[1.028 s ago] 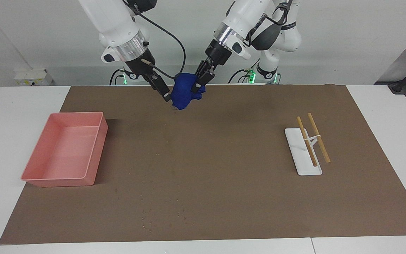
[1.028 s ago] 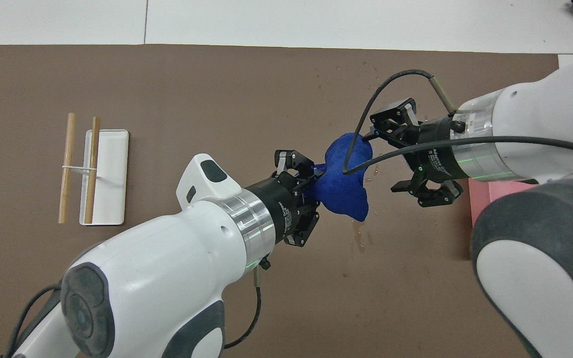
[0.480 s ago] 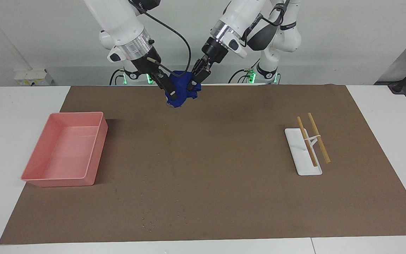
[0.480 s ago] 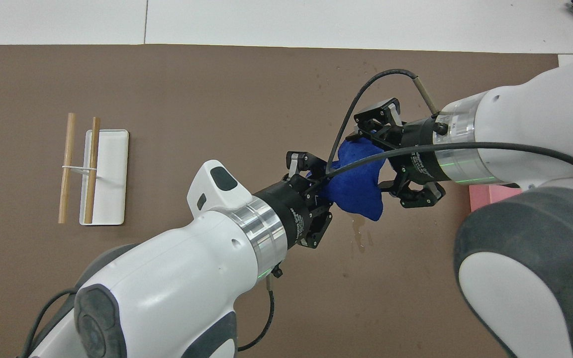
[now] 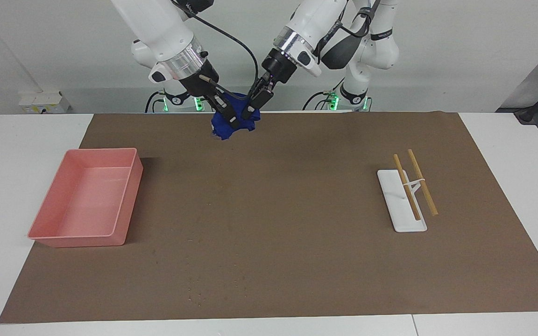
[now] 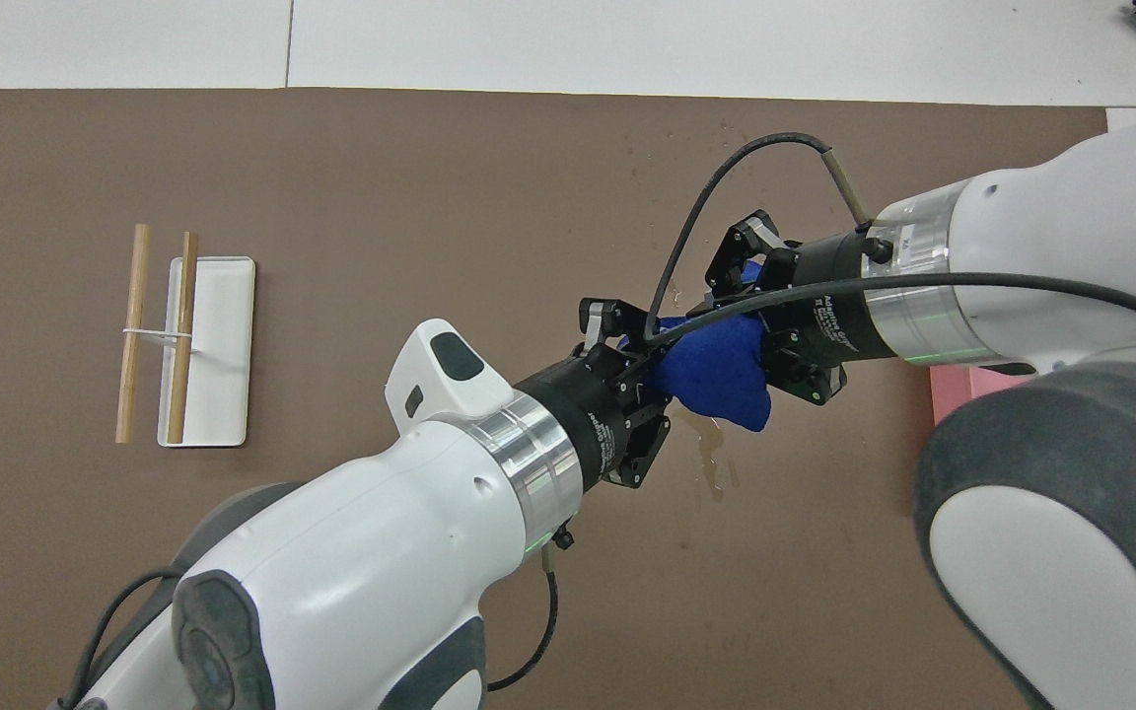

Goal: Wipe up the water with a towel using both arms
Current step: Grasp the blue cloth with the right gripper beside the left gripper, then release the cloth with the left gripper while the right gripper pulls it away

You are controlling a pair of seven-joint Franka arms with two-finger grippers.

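Note:
The small royal-blue towel (image 5: 224,128) (image 6: 721,370) hangs bunched in the air over the middle of the brown mat, held between both arms. My left gripper (image 5: 251,111) (image 6: 649,363) is shut on one side of it. My right gripper (image 5: 230,120) (image 6: 753,330) is shut on the opposite side. In the overhead view a small water puddle (image 6: 711,461) glistens on the mat just below the towel, and a few droplets (image 6: 674,138) lie farther from the robots.
The brown mat (image 5: 273,210) covers most of the table. A pink tray (image 5: 82,241) sits toward the right arm's end. A small white dish (image 5: 404,223) carrying two wooden sticks (image 5: 422,184) lies toward the left arm's end.
The right gripper has closed onto the towel, which it only flanked a second ago. Both grippers have shifted slightly toward each other.

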